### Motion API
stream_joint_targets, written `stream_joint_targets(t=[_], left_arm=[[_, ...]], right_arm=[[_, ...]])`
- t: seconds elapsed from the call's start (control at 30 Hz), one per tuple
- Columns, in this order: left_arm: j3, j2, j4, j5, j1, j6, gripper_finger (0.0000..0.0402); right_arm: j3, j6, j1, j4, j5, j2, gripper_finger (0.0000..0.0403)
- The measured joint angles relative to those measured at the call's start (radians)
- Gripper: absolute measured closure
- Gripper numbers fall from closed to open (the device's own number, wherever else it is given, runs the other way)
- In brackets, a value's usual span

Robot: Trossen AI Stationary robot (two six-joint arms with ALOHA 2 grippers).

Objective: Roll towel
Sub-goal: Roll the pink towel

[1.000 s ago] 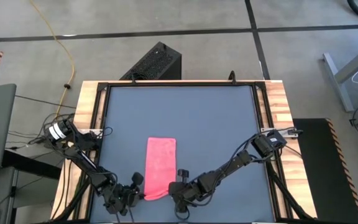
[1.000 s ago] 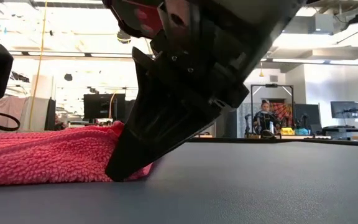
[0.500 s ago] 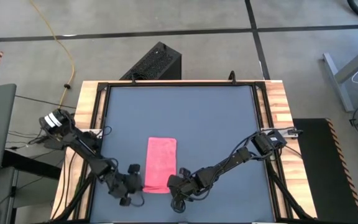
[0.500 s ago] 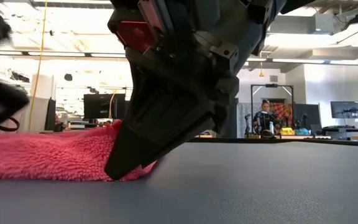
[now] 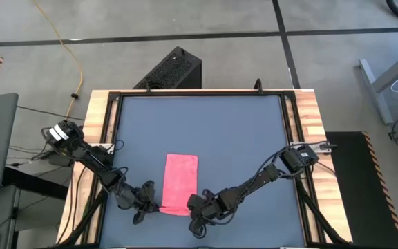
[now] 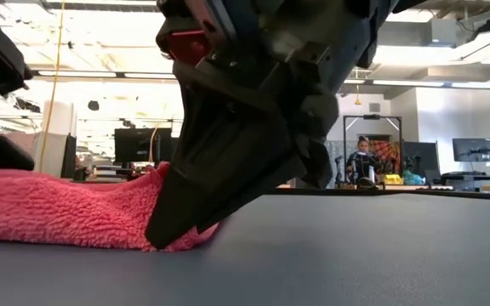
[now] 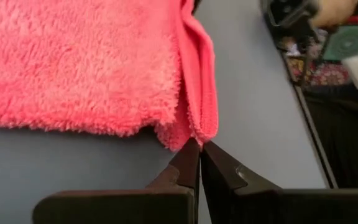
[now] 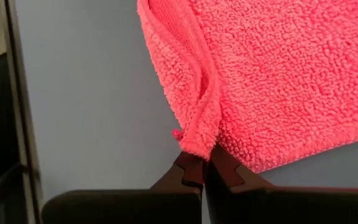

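The left gripper (image 5: 152,205) sits low at the near left corner of the towel (image 5: 180,183), its two dark fingers (image 7: 188,163) pressed together on a small fold of pink cloth at that corner. The right gripper (image 5: 193,204) mirrors it at the near right corner, fingers (image 8: 194,168) likewise closed and pinching a bunched tip of the fabric.

The towel, a small bright pink fleecy cloth, lies as a narrow upright rectangle on the dark grey table (image 5: 240,131), in the near half and a little left of centre. Most of it rests flat. Only the near edge is gathered, where the two grippers hold it (the low view shows the pile lifted slightly against the right gripper's fingers (image 6: 177,225)).

The rolling appears to be just starting: both near corners are held, and no roll has formed yet.

Risks from here, as a judgement: each grip catches only a thin tip of cloth, so a corner could slip free as the edge is turned over. If one gripper moves ahead of the other, the roll would likely come out skewed or cone-shaped. The soft towel may also slide across the smooth table instead of curling, since nothing pins its far end.
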State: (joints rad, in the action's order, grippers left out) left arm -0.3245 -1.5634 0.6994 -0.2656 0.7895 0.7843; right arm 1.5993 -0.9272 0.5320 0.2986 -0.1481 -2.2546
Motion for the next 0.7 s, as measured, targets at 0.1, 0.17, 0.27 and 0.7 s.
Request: stream_joint_targets(t=[0.1, 0.17, 0.27, 0.7], left_arm=[[0.000, 0.015, -0.002, 0.027, 0.012, -0.080, 0.0401], [-0.001, 0.027, 0.007, 0.024, 0.031, -0.136, 0.0401], [-0.001, 0.053, 0.008, -0.006, 0.070, -0.223, 0.0401], [-0.001, 0.105, 0.016, -0.332, 0.180, -0.427, 0.0401]], right_arm=[[-0.002, 0.000, 0.004, 0.005, -0.004, 0.015, 0.0383], [-0.003, 0.000, 0.006, 0.010, -0.006, 0.026, 0.0383], [-0.004, -0.037, 0.006, 0.012, -0.009, 0.030, 0.0383], [-0.004, -0.203, 0.061, -0.003, -0.133, 0.030, 0.0383]])
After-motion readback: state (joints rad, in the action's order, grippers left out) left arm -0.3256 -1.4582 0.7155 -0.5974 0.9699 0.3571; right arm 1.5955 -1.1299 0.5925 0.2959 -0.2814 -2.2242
